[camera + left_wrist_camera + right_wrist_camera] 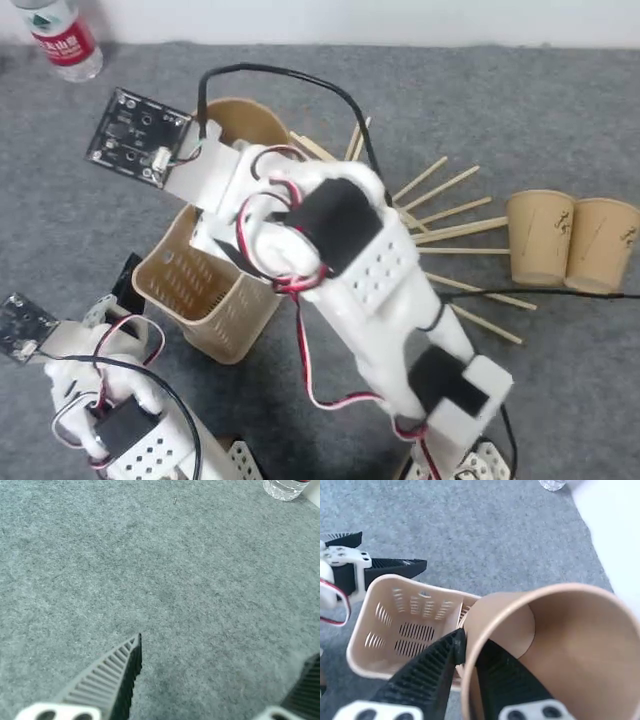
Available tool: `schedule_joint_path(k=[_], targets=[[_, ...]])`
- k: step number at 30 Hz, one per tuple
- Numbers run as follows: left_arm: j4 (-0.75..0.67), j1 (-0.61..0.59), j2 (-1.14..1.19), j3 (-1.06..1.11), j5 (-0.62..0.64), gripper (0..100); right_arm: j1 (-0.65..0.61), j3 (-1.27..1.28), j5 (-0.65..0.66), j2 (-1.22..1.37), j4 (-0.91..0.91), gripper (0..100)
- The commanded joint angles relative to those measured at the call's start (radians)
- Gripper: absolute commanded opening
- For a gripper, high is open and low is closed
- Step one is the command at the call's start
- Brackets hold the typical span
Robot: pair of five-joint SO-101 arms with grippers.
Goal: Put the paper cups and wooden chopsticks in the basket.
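— Where's your right claw (470, 645)?
— Clamped on a cup (545, 645) by its rim, at the basket's (370, 630) 12 o'clock edge.
— And your left claw (227, 647)?
— Spread wide over the mat (150, 555). Two more cups (540, 235) sit touching at the basket's 3 o'clock, with chopsticks (450, 215) fanned out between.

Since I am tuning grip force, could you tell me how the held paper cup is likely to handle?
Probably light: the right end effector holds the paper cup by its wall alone, one finger inside. The thin wall would likely buckle under a hard squeeze. Tapered and round, it may roll if released outside the basket.
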Motion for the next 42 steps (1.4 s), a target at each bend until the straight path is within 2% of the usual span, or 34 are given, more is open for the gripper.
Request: schedule_joint_path(k=[1, 10, 32, 34, 39, 42], targets=[[-0.026, 0.006, -0.009, -0.002, -0.014, 44, -0.007, -0.075, 0.012, 0.004, 0.033, 0.6], [-0.026, 0.006, -0.009, -0.002, -0.014, 44, -0.001, -0.066, 0.012, 0.002, 0.041, 0.6], [-0.026, 0.006, -0.009, -0.002, -0.014, 44, 0.076, 0.275, 0.008, 0.005, 0.036, 1.1], [-0.026, 0.006, -0.009, -0.002, -0.014, 44, 0.076, 0.298, 0.008, 0.002, 0.036, 3.9], [-0.026, 0.006, -0.009, -0.002, -0.014, 44, 0.076, 0.321, 0.008, 0.002, 0.036, 20.1], [-0.026, 0.006, -0.009, -0.002, -0.014, 44, 0.074, 0.316, 0.009, -0.001, 0.038, 24.6]])
